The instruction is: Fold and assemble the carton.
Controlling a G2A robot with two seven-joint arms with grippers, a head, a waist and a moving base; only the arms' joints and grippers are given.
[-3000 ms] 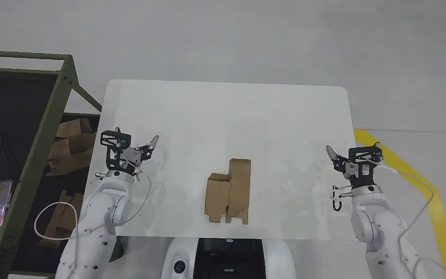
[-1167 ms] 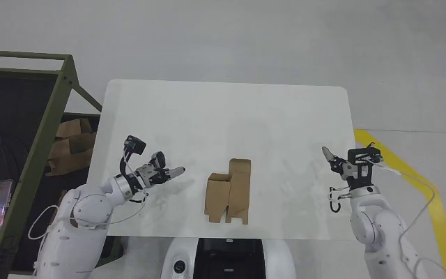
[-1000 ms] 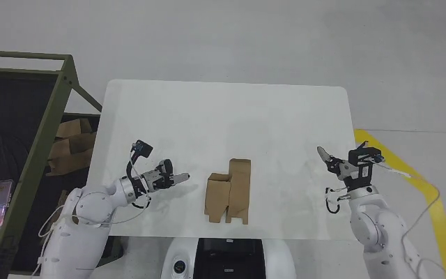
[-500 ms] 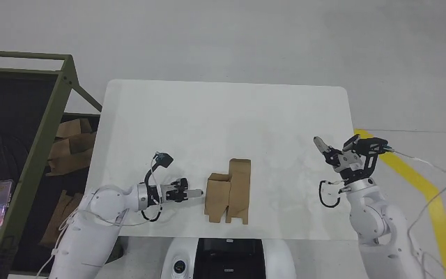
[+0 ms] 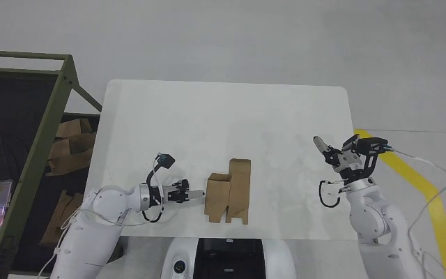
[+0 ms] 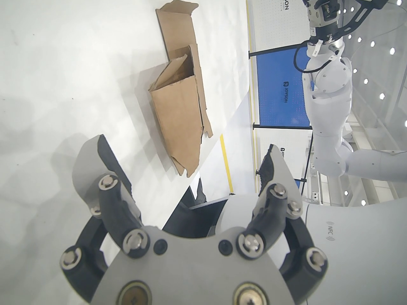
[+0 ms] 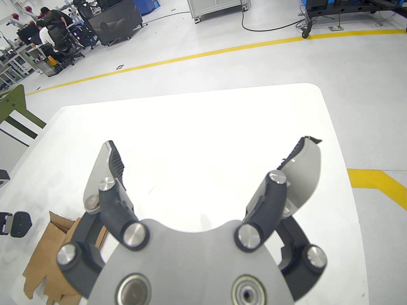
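A brown carton [image 5: 228, 192], partly unfolded with loose flaps, lies near the front edge of the white table [image 5: 223, 118]. The left wrist view shows the carton [image 6: 178, 103] with one end gaping. My left gripper [image 5: 196, 192] hovers low just to the carton's left, its jaws open and empty; the same left gripper [image 6: 187, 152] points at the carton from close by. My right gripper [image 5: 323, 148] stands open over the table's right side, well away from the carton. In the right wrist view the right gripper [image 7: 210, 153] is empty, with the carton [image 7: 54, 252] off to one side.
A green-framed cart [image 5: 42, 132] holding more brown cartons [image 5: 70, 146] stands left of the table. A yellow floor line [image 5: 404, 171] runs by the table's right side. The table's back half is bare.
My left arm swung from the table's left edge inward and down until its gripper came right beside the carton. My right gripper rose and shifted slightly inward. The carton stayed still.
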